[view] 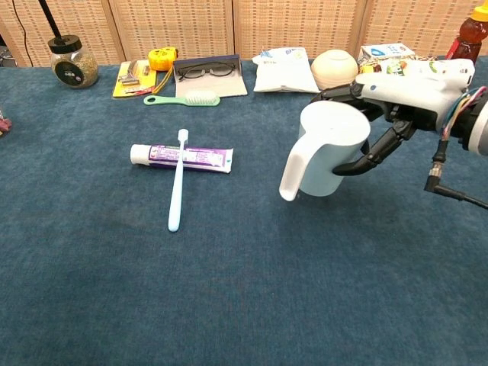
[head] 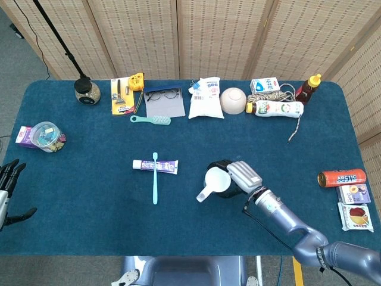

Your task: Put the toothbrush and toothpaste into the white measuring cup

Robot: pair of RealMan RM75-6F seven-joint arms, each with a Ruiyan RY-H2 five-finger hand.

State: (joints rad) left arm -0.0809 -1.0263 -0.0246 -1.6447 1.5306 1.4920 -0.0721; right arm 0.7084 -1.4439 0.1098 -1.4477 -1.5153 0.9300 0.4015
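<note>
Two task items lie crossed near the middle of the dark blue cloth-covered surface (head: 89, 179): the slim pale-blue plastic toothbrush (head: 155, 177) (view: 177, 190) rests over the white-and-purple toothpaste tube (head: 155, 165) (view: 181, 156). In the head view the brush's long axis runs from 12 to 6 o'clock, bristle end at 12, while the tube runs from 9 to 3 o'clock with its cap at 9.

The right robot hand (head: 233, 177) (view: 389, 107) grasps the white plastic measuring cup (head: 212, 182) (view: 325, 157), fingers curled round the body from the 3 o'clock side; the handle points toward 8 o'clock. The cup stands upright, mouth up, and I cannot tell whether it touches the cloth.

From this robot hand the crossed pair lies at about 9 o'clock, near but apart. The left robot hand (head: 7, 190) hangs released, fingers spread, at the 9 o'clock edge, well apart from everything. It is the free one, so picking up the brush probably falls to it, reaching toward 3 o'clock across the brush's long axis.
</note>
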